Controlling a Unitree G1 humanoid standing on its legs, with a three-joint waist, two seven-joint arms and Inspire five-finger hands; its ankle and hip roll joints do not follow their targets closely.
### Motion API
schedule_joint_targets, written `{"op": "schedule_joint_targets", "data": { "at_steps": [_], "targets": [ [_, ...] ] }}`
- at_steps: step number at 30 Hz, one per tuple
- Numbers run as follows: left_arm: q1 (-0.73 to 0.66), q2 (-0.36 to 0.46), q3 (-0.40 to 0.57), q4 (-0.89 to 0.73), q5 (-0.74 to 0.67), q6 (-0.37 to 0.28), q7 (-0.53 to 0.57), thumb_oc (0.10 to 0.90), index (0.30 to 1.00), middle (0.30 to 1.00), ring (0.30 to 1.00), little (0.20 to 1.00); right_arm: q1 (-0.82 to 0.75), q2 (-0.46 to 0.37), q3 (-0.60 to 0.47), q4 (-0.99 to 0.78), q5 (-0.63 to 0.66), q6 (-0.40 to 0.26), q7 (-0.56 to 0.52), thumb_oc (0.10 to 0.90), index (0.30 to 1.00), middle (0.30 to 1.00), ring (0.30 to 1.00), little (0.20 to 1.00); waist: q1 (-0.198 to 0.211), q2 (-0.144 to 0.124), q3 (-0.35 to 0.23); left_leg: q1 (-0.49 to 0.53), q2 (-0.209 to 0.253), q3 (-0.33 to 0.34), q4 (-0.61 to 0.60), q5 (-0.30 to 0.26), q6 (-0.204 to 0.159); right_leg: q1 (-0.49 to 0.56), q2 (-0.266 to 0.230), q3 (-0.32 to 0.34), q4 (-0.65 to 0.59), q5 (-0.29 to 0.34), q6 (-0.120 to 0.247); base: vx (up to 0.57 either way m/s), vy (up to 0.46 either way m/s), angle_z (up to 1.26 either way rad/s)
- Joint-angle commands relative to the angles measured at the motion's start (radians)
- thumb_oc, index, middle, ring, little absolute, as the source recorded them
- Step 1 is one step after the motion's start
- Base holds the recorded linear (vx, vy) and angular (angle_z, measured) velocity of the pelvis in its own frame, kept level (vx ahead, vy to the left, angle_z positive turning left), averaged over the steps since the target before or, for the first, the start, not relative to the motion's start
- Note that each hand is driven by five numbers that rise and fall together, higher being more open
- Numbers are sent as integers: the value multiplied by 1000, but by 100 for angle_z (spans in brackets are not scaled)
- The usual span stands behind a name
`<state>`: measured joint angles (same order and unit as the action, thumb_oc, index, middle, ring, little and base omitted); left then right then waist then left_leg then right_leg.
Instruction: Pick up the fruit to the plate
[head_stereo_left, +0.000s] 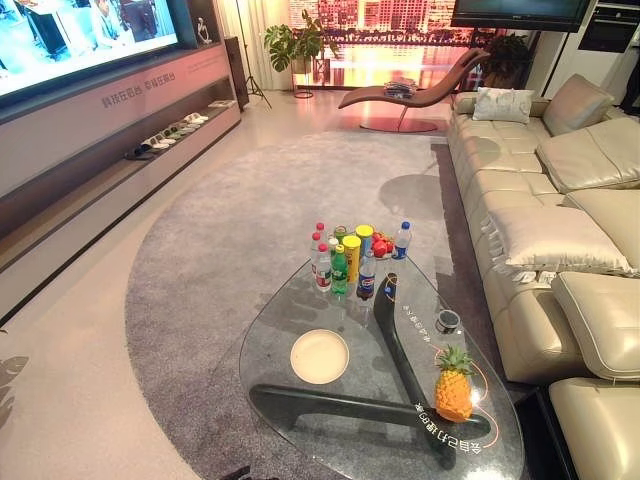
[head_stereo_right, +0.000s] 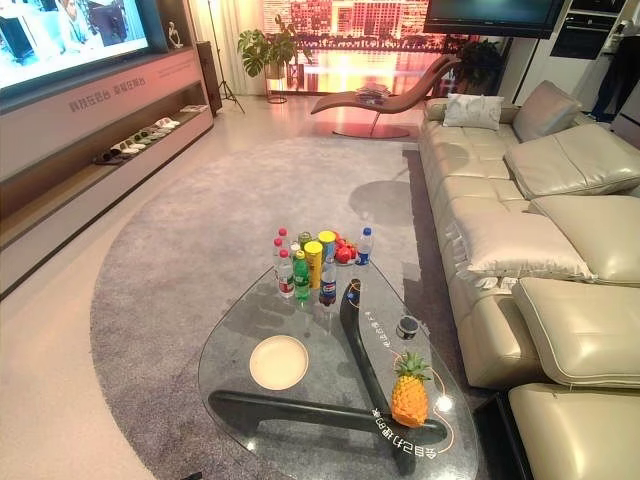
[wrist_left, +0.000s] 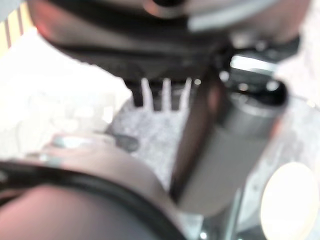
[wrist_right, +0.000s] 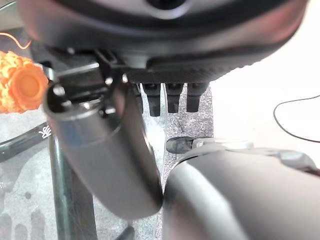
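Note:
An orange pineapple (head_stereo_left: 453, 388) with a green crown stands upright on the near right part of the glass coffee table (head_stereo_left: 290, 300). A round cream plate (head_stereo_left: 319, 356) lies empty on the glass to the pineapple's left. Red fruit (head_stereo_left: 381, 244) sits at the table's far end behind the bottles. My left hand (wrist_left: 160, 95) hangs with straight fingers, holding nothing, and the plate (wrist_left: 292, 200) shows past its thumb. My right hand (wrist_right: 170, 97) is open as well, with its fingers straight and the pineapple (wrist_right: 20, 82) off to its side.
Several bottles and yellow cans (head_stereo_left: 345, 260) stand grouped at the table's far end. A small dark cup (head_stereo_left: 447, 321) rests near the right rim. A beige sofa (head_stereo_left: 560, 230) runs along the right, close to the table. A grey rug (head_stereo_left: 220, 230) lies under and left of the table.

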<state>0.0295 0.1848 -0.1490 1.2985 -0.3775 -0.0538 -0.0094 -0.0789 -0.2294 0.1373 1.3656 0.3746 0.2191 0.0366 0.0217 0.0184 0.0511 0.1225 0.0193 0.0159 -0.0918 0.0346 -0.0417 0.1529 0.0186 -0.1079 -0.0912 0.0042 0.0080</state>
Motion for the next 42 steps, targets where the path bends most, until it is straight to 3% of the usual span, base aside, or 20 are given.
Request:
{"op": "schedule_joint_targets", "data": {
  "at_steps": [1, 13, 22, 31, 36, 42],
  "targets": [
    [-83, -9, -14, 73, 12, -26, 7, 800, 900, 900, 900, 900, -20, 23, 55, 73, -50, 23, 3, 800, 900, 900, 900, 900, 4, -31, 27, 29, -7, -18, 5, -79, -12, 8, -72, -12, 4, -7, 87, 0, 0, 0],
    [-85, -5, 3, 83, 36, -67, 78, 800, 900, 900, 900, 900, -19, 19, 27, 77, -15, -29, -127, 800, 900, 900, 900, 900, 2, -42, 43, 32, 3, -1, 5, -76, -14, 6, -65, -8, 4, -4, 84, 0, 0, 0],
    [-67, 13, 19, 36, 23, -144, 150, 800, 900, 900, 900, 900, -13, -7, -36, 40, 90, -84, -197, 800, 900, 900, 900, 900, 2, -45, 80, 16, 3, 2, 24, -77, -12, -10, -58, 9, 11, -4, 77, -17, -12, -2],
    [-69, 25, -19, -18, 2, -170, 179, 800, 900, 900, 900, 900, -32, -29, -81, -52, 229, -232, -318, 800, 900, 900, 900, 900, 14, -50, 151, -66, -11, -28, 105, -86, -2, -72, -49, 14, 57, -8, 61, -46, -28, -1],
    [-49, 45, -25, -42, -4, -163, 181, 800, 900, 900, 900, 900, -28, -46, -107, -160, 276, -350, -382, 800, 900, 900, 900, 900, 20, -62, 187, -101, -21, -41, 151, -96, 0, -95, -45, 12, 94, -20, 55, -8, -39, 1],
    [-39, 75, -37, -95, -18, -155, 179, 800, 900, 900, 900, 900, -17, -67, -90, -373, 277, -369, -504, 800, 900, 900, 900, 900, 16, -71, 235, -136, -27, -49, 179, -98, 7, -128, -37, 13, 131, -30, 48, -52, -39, 4]
  ]
}}
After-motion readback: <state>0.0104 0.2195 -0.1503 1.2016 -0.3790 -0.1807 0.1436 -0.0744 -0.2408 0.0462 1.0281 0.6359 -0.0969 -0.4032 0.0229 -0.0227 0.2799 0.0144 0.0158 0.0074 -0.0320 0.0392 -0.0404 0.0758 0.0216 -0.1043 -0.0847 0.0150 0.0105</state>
